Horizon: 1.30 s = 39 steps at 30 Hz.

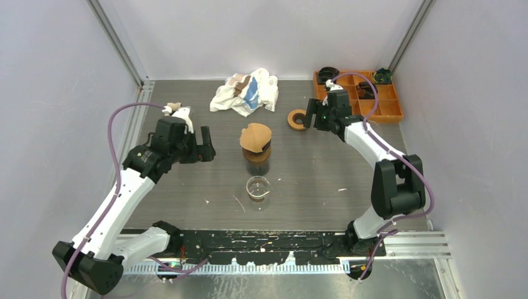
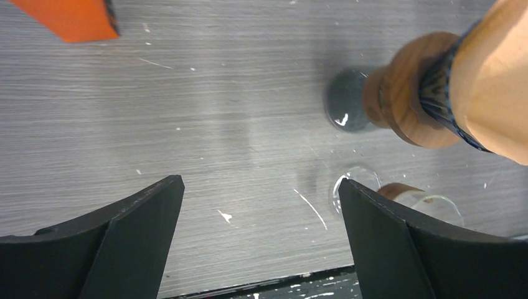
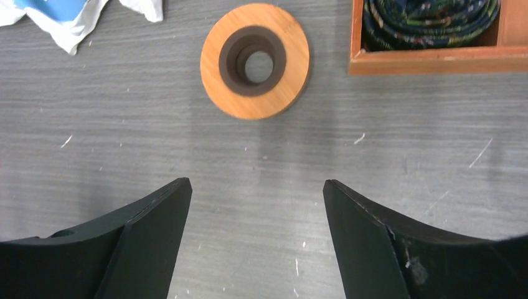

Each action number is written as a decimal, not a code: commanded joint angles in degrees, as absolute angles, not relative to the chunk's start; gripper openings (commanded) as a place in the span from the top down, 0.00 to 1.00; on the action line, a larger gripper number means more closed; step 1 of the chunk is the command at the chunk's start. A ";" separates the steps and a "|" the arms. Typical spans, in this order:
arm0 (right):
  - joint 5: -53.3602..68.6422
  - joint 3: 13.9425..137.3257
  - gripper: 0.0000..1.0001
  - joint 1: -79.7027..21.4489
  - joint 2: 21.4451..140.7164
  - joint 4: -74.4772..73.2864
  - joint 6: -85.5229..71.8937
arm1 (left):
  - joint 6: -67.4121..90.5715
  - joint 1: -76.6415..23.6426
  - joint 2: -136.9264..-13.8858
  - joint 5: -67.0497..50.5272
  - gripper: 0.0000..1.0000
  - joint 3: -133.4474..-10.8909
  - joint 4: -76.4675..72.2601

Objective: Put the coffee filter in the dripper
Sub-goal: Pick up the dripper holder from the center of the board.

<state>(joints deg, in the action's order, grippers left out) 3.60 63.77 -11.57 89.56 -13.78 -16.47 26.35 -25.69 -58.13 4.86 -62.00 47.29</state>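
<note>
Since left gripper [image 1: 207, 144] and right gripper [image 1: 313, 116] show fingers spread, empty, check your tan paper filter [image 1: 255, 136] sits level in the wood-collared dripper [image 1: 257, 156].

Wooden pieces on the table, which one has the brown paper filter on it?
The upright dripper at centre, with the filter on top; the flat wooden ring near the right gripper is bare, its hole open.

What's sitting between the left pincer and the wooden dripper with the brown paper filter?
Only bare grey tabletop lies between the left pincer and the wooden dripper with its brown paper filter, seen in the top view.
</note>
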 commanded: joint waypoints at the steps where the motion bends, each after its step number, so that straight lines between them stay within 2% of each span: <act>1: -0.57 70.41 0.16 -12.42 93.99 -12.28 -15.34 | 19.49 -20.20 -55.74 2.15 0.01 -63.02 46.80; 7: -4.99 78.16 0.19 -13.31 102.93 -15.79 -15.11 | 15.77 -17.85 -52.93 3.24 0.01 -60.23 42.17; 20: -11.77 89.21 0.28 -14.24 116.45 -19.12 -18.98 | 14.32 -16.59 -49.45 7.88 0.01 -56.79 42.37; 30: -13.12 92.53 0.30 -14.24 121.38 -19.60 -19.89 | 13.70 -16.54 -47.68 6.84 0.01 -54.54 40.34; 39: -13.03 92.99 0.37 -14.64 123.45 -19.60 -20.04 | 13.72 -16.55 -47.64 7.14 0.01 -54.16 40.13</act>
<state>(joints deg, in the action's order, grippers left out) -11.62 90.67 -14.20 123.17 -20.45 -19.25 14.50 -16.80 -48.71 6.63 -54.37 43.31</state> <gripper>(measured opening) 0.653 0.991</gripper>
